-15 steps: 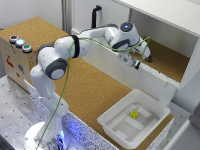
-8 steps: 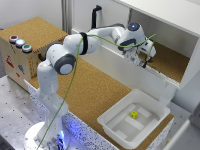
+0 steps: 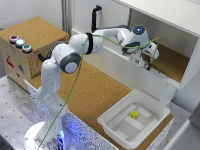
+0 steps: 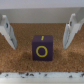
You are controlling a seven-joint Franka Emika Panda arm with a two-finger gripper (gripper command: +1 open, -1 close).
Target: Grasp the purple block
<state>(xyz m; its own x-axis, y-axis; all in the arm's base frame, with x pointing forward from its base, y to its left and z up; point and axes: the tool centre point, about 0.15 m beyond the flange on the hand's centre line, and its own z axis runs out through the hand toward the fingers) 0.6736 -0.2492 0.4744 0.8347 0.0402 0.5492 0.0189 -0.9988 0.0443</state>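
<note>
In the wrist view the purple block (image 4: 42,47), a dark purple cube with a yellow ring on its face, sits on the cork floor. My gripper (image 4: 39,46) is open, with one white finger (image 4: 7,32) on each side of the block and a gap between both and the block. In the exterior view the gripper (image 3: 145,61) reaches down inside the white shelf (image 3: 170,20). There the hand hides the block.
A white tray (image 3: 116,126) holding a small yellow-green block (image 3: 134,114) stands in front of the shelf. A wooden box (image 3: 30,47) with coloured buttons is at the exterior view's left. The shelf's low front wall (image 3: 112,62) and roof enclose the gripper.
The arm has swung toward the exterior view's right and lowered the hand further into the shelf.
</note>
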